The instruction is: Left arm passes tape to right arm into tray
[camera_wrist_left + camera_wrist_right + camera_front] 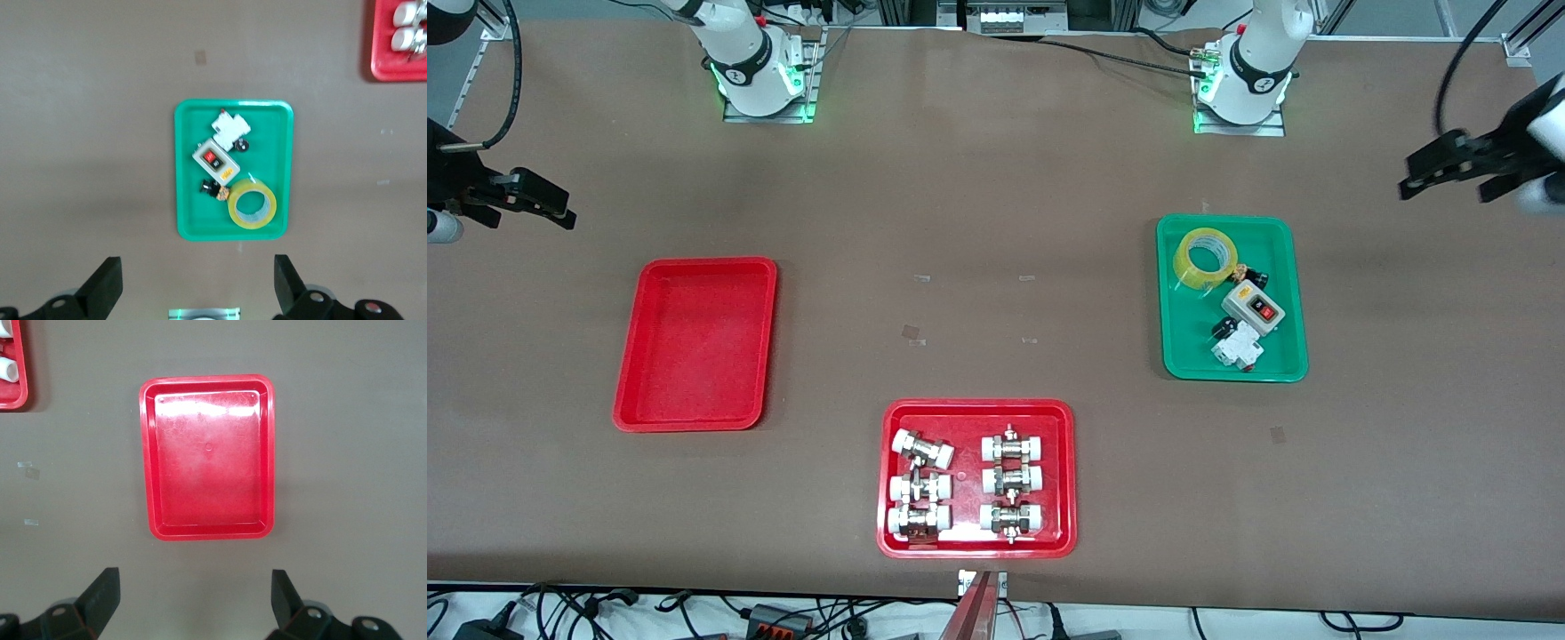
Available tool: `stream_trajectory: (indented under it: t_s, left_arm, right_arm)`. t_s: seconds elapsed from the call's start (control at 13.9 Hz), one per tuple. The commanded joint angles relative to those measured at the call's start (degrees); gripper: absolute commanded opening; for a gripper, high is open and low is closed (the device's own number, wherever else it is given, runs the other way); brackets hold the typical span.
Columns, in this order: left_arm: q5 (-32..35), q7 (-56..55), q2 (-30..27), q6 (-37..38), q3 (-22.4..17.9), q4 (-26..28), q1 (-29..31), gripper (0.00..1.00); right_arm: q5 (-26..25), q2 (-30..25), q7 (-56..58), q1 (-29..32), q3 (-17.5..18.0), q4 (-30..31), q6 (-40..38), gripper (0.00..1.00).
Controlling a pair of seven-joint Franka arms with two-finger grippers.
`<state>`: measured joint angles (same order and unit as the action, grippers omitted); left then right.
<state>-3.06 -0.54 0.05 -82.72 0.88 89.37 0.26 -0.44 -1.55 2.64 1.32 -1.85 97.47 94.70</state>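
The yellow tape roll [1207,258] lies in the green tray [1286,356], at the corner nearest the left arm's base; it also shows in the left wrist view [252,208]. The plain red tray [694,345] lies bare toward the right arm's end of the table, and shows in the right wrist view [207,457]. My left gripper [1432,182] is open and empty, high at the left arm's end of the table; it shows in its wrist view [198,280]. My right gripper [547,203] is open and empty, high at the right arm's end; it shows in its wrist view [193,597].
The green tray also holds a grey switch box with red and black buttons [1252,308], a white breaker [1236,347] and small black parts. A wider red tray [889,542] with several white-capped metal fittings lies near the front edge at mid-table.
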Motion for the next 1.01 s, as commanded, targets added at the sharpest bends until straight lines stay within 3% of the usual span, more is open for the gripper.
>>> stream_trajectory:
  t_s: [0.0,0.58,0.94]
  left_arm:
    - [-2.38,-0.77,-0.32,-0.42,0.53,6.59,0.09,1.0]
    - [-3.62,-0.25,0.12,-27.46,4.75,38.4,0.0,1.0]
    - [-3.79,-0.77,9.16,-35.92,6.23,41.76,-0.09,1.0]
  right_arm:
    - [0.09,-0.65,0.69,-0.45,-0.61,0.09,-0.4,1.0]
    - [0.26,-0.47,0.61,-0.62,-0.52,0.09,-0.22,1.0]
    - [0.09,-0.74,0.69,-0.53,-0.61,0.0,-0.66,1.0]
